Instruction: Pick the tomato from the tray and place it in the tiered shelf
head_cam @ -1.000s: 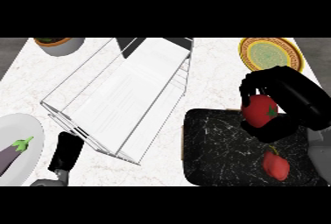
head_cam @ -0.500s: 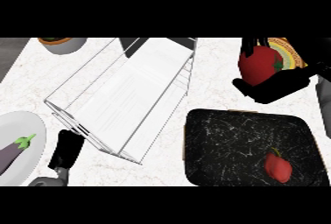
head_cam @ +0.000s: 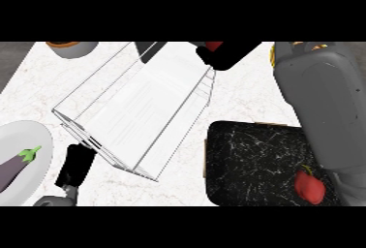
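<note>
The tomato (head_cam: 213,46) shows only as a red sliver at the top edge, with my right hand (head_cam: 230,54) shut round it. That hand hovers over the far right corner of the tiered shelf (head_cam: 143,114), a see-through frame with white levels lying slantwise across the counter's middle. My grey right forearm (head_cam: 318,97) runs up the right side. The black tray (head_cam: 250,160) lies at the lower right, with a red fruit with a green stem (head_cam: 310,186) on it. My left hand (head_cam: 75,167) rests open at the lower left, beside the shelf's near corner.
A white plate (head_cam: 22,135) with an eggplant (head_cam: 16,169) lies at the left edge. A grey bowl (head_cam: 69,47) stands at the far left. A yellow-rimmed plate (head_cam: 274,54) at the far right is mostly hidden by my forearm.
My right hand has lifted the tomato off the tray and carried it away and to the left, to the shelf's far corner. The left hand has stayed still.
</note>
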Robot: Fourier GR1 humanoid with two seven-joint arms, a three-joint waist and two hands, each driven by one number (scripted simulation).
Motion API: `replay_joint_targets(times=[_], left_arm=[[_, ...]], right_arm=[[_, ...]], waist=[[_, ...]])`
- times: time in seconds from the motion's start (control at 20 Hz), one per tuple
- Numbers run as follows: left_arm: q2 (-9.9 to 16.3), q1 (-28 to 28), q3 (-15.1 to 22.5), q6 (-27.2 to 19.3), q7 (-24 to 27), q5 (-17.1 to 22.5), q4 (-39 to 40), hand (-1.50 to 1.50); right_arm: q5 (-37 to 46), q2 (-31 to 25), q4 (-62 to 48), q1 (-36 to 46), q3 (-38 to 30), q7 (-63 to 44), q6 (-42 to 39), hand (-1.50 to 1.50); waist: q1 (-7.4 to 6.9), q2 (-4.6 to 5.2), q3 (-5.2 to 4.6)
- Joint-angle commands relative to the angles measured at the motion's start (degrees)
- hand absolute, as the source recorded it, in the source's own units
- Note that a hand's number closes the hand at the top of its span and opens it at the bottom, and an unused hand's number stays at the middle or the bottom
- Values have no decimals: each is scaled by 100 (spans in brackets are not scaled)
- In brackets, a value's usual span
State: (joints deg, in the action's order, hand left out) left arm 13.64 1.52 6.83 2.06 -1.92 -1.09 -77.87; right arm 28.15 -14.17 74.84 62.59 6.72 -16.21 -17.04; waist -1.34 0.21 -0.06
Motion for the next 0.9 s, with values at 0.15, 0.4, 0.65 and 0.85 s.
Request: replay_joint_targets(times=[0.15, 0.4, 0.65, 0.85], left_arm=[[28, 18, -59, 136, -87, 13, -80, 0], [-54, 421, -198, 91, -338, 44, 46, 0], [-146, 276, -63, 21, -98, -181, 214, 0], [-221, 357, 34, 32, -243, -159, -30, 0]], right_arm=[[650, 660, -1810, 1050, 270, 637, 541, 150], [876, 1004, -2823, 1331, 320, 1122, 748, 150], [883, 1400, -3672, 1580, 493, 1193, 977, 150], [-219, 1403, -3852, 1420, 322, 1231, 774, 150]], waist=[[-49, 14, 0], [-1, 12, 2], [-45, 27, -2], [-338, 72, -1]])
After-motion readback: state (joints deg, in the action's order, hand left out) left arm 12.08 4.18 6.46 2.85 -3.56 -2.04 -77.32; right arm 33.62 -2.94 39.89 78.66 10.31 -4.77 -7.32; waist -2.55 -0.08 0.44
